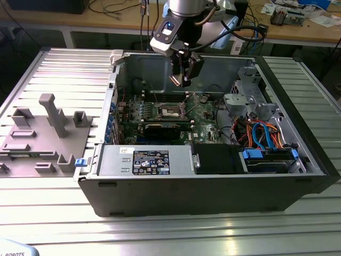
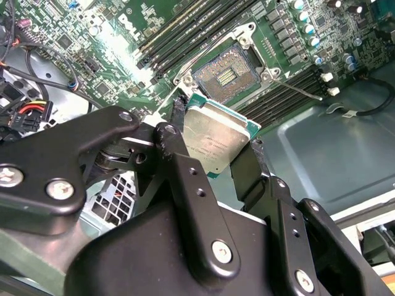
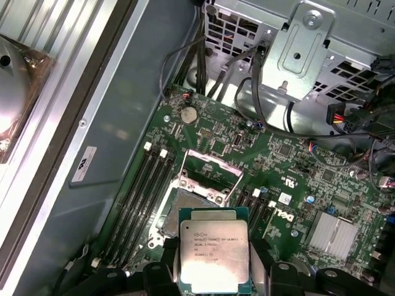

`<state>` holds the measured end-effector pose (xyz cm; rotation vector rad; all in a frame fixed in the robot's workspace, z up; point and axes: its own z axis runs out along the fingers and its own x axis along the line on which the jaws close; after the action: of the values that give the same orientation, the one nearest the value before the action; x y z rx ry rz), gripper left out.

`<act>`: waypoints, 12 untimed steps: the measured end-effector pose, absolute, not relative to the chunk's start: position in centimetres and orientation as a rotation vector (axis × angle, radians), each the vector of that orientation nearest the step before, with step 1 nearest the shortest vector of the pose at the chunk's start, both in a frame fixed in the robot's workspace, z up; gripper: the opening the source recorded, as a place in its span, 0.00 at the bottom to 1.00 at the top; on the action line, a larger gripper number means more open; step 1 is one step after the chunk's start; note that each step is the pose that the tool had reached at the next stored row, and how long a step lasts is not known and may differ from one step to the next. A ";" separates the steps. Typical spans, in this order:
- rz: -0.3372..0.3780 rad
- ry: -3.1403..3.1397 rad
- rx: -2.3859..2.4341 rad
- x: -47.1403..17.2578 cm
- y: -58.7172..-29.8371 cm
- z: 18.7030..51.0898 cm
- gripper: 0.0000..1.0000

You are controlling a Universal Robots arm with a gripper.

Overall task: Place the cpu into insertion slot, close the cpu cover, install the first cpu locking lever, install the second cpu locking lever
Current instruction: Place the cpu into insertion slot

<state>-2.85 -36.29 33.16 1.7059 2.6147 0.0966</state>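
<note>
Gripping the cpu [image 3: 213, 250] between clamped fingers [image 2: 250, 172], metal face up, right over the bare insertion slot [image 2: 225, 73] inside the computer case [image 1: 186, 192]; cpu cover [image 3: 213, 161] raised open.

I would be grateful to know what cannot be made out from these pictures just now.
First wrist view: the cpu, gripped by the end effector, hides part of the insertion slot.
Both wrist views: the cpu's underside faces away.
Exterior view: the insertion slot's pins are too small to see.
</note>
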 end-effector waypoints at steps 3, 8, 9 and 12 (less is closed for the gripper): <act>0.097 2.611 1.711 -2.9 -36.3 33.2 0.54; 0.096 2.606 1.719 -2.9 -36.3 33.2 0.54; 0.096 2.604 1.721 -2.9 -36.3 33.2 0.54; 0.096 2.601 1.727 -2.9 -36.3 33.2 0.54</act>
<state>-2.85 -36.29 33.16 1.7265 2.6006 0.0963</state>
